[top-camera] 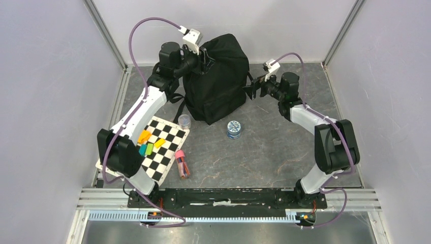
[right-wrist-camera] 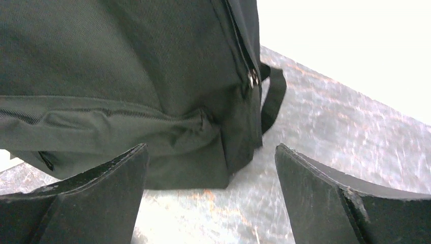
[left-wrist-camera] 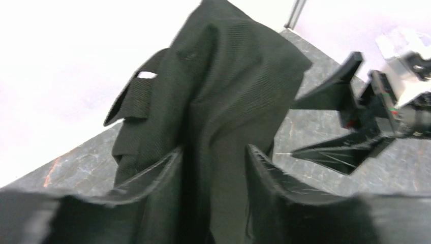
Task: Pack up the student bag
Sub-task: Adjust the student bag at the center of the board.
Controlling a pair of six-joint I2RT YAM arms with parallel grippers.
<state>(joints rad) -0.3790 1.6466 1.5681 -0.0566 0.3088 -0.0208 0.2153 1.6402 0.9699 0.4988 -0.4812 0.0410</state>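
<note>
Left end effector (left-wrist-camera: 213,152): up at the top of the student bag (top-camera: 218,81), fingers apart. A fold of the black fabric stands between them and is not pinched flat.
Right end effector (right-wrist-camera: 211,147): fingers spread wide with nothing between them, low at the bag's right side and facing its bottom corner, just clear of the cloth.
Student bag: stands upright at the back middle of the tabletop (top-camera: 284,147), between the two arms, its top pulled into a peak.
Bag details: a woven grab loop (left-wrist-camera: 134,99) on the peak; a metal zip puller (right-wrist-camera: 251,77) on the side seam; a strap (right-wrist-camera: 274,96) hanging to the surface behind the corner.
Writing: no mark on the bag can be read in the blurred wrist views.
Round tin (top-camera: 234,129): blue and white, in front of the bag; the print on its lid is too small to read.
Small jar (top-camera: 184,121): clear, pale lid, just beside the bag's front left corner.
Checkered mat (top-camera: 170,152): black and white, left of centre, its far side under the left arm.
Blocks on the mat: orange (top-camera: 144,136), teal (top-camera: 143,149), green (top-camera: 149,148), yellow (top-camera: 159,143).
Pink-topped bundle (top-camera: 182,162): lies at the mat's right edge, red and orange sticks inside; too small to name exactly.
</note>
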